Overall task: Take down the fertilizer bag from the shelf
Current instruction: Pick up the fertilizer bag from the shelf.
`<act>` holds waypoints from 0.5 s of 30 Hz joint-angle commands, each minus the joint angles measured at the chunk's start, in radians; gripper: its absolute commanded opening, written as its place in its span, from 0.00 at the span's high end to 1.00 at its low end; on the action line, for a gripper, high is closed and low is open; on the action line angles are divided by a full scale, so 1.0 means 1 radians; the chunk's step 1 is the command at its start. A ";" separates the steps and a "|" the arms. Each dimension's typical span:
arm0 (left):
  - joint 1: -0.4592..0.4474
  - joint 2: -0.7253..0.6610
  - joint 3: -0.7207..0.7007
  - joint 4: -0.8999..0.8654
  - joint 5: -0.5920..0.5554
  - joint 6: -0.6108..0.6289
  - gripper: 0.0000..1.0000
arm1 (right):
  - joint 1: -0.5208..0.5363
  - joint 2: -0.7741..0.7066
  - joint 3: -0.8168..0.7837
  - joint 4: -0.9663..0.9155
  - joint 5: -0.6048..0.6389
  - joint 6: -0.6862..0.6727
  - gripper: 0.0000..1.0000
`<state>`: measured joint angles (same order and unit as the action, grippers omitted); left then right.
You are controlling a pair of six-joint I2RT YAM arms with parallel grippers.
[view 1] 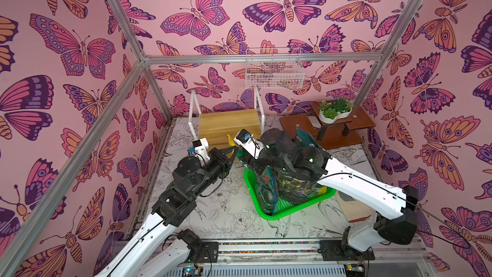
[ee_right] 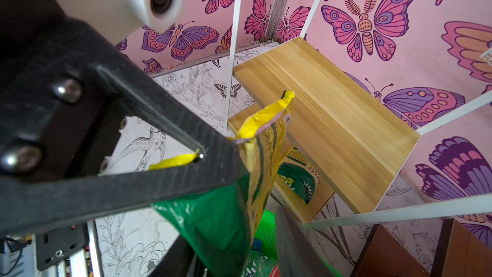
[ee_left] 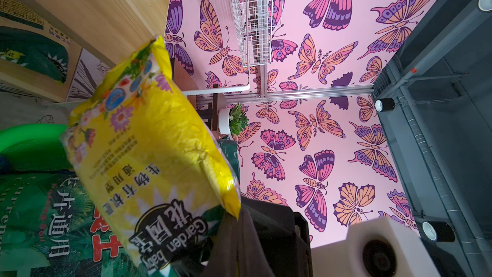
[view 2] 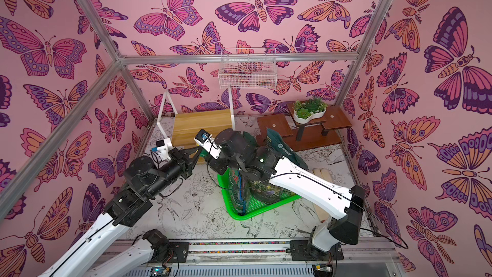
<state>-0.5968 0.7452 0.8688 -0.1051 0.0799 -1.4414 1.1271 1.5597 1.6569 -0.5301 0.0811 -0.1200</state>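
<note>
Fertilizer bag (ee_right: 263, 134), yellow with a flower print and a green end, is pinched at its edge by the left gripper (ee_right: 226, 153), whose black fingers are pressed together on the plastic near the middle of the right wrist view. The bag hangs in the air, clear of the wood.

In a top view only a sliver of yellow (view 1: 230, 140) shows, just above the left gripper's tip (view 1: 231, 153) at the center of the frame. The left wrist view is filled on its left half by the bag's printed face (ee_left: 149, 139).

The right gripper (ee_right: 237, 257) shows as dark fingers at the bottom edge of the right wrist view, on either side of the bag's green end; whether they press it cannot be told.

Just behind the bag stands the shelf (view 1: 229, 125), two steps of pale wood in a thin white frame. A second, green-printed pouch (ee_right: 298, 179) lies on its lower step.

Below center right in the top view, a green basket (view 1: 282, 213) sits on the table (view 1: 226, 209) with large soil bags (view 1: 290, 185) standing in it, under the right arm.

At upper right of center, a dark brown stand (view 1: 332, 131) carries a potted plant (view 1: 334, 110).
</note>
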 commanded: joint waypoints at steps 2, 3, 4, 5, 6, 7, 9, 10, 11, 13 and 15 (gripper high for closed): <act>-0.008 -0.020 0.019 0.053 0.007 0.003 1.00 | -0.018 -0.002 0.027 0.025 -0.003 0.018 0.71; -0.006 -0.018 0.021 0.053 0.008 0.004 1.00 | -0.017 -0.004 0.026 0.025 -0.006 0.019 0.74; -0.007 -0.016 0.022 0.054 0.009 0.007 1.00 | -0.017 -0.007 0.024 0.025 -0.005 0.019 0.78; -0.008 -0.014 0.024 0.054 0.009 0.007 1.00 | -0.019 -0.009 0.023 0.025 -0.007 0.020 0.81; -0.007 -0.013 0.024 0.054 0.009 0.007 1.00 | -0.019 -0.013 0.020 0.026 -0.008 0.019 0.84; -0.007 -0.012 0.024 0.055 0.008 0.007 1.00 | -0.019 -0.017 0.018 0.028 -0.007 0.019 0.86; -0.006 -0.009 0.025 0.056 0.006 0.010 1.00 | -0.019 -0.026 0.012 0.030 -0.005 0.016 0.91; -0.007 -0.009 0.025 0.055 0.004 0.012 1.00 | -0.019 -0.031 0.009 0.031 -0.004 0.016 0.94; -0.007 -0.007 0.023 0.056 0.003 0.012 1.00 | -0.020 -0.036 0.006 0.035 -0.005 0.016 0.97; -0.007 -0.006 0.022 0.056 0.000 0.019 0.87 | -0.020 -0.048 0.001 0.038 -0.006 0.016 1.00; -0.007 -0.004 0.022 0.056 -0.004 0.035 0.50 | -0.021 -0.063 -0.004 0.042 -0.005 0.012 1.00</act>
<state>-0.5972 0.7475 0.8707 -0.0906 0.0792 -1.4353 1.1233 1.5497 1.6508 -0.5255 0.0547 -0.1081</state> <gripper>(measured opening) 0.345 0.048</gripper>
